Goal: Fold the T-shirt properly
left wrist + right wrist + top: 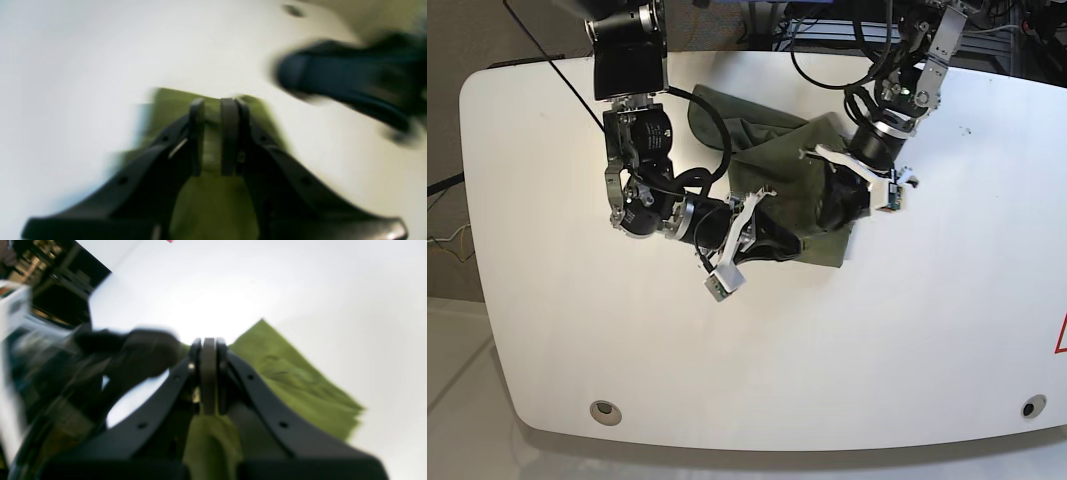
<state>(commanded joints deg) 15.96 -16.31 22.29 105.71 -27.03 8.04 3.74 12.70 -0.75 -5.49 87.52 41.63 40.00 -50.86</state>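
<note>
One green T-shirt [777,170] lies bunched on the white tabletop [927,330], nearer to its far edge than to its near edge. Two grippers meet over it. The left gripper [213,110] is closed on a fold of the cloth. The right gripper [208,346] also pinches the cloth, its jaws pressed together.

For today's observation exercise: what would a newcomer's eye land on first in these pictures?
The olive T-shirt, bunched mid-table on the white table. Both arms meet over it: the left gripper and the right gripper each pinch green cloth between near-closed fingers.
</note>
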